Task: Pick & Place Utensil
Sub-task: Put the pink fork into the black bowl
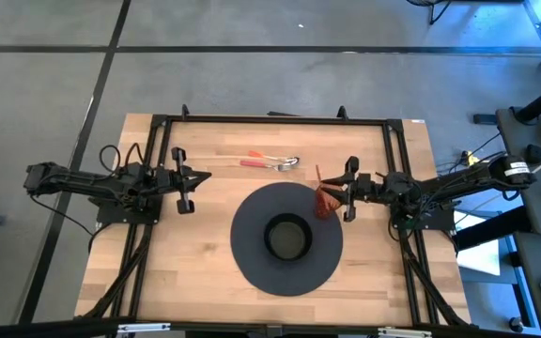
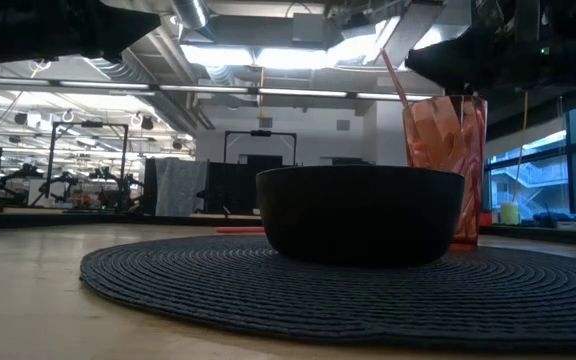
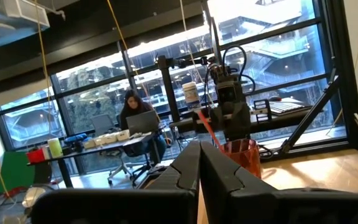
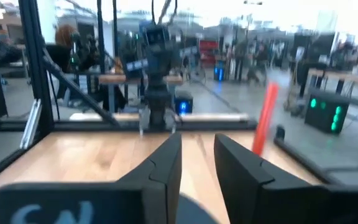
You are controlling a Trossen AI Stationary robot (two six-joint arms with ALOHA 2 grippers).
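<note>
A translucent red cup (image 1: 325, 200) (image 2: 446, 165) stands upright on the far right part of the round dark mat (image 1: 252, 258). A pink-red utensil handle (image 2: 398, 80) (image 4: 264, 121) sticks up out of it, leaning. My right gripper (image 1: 343, 191) (image 4: 197, 149) hovers level above the cup, open, with nothing between its fingers; the handle stands outside one finger. A black bowl (image 1: 286, 238) (image 2: 360, 213) sits in the middle of the mat. Two red-handled utensils (image 1: 270, 161) lie on the wood beyond the mat. My left gripper (image 1: 198, 177) (image 3: 199, 163) waits shut at the left.
A black frame rail (image 1: 270, 119) runs round the wooden tabletop (image 1: 205, 282). Bare wood lies left and near of the mat. Beyond the table the room shows desks and a seated person (image 3: 135, 121).
</note>
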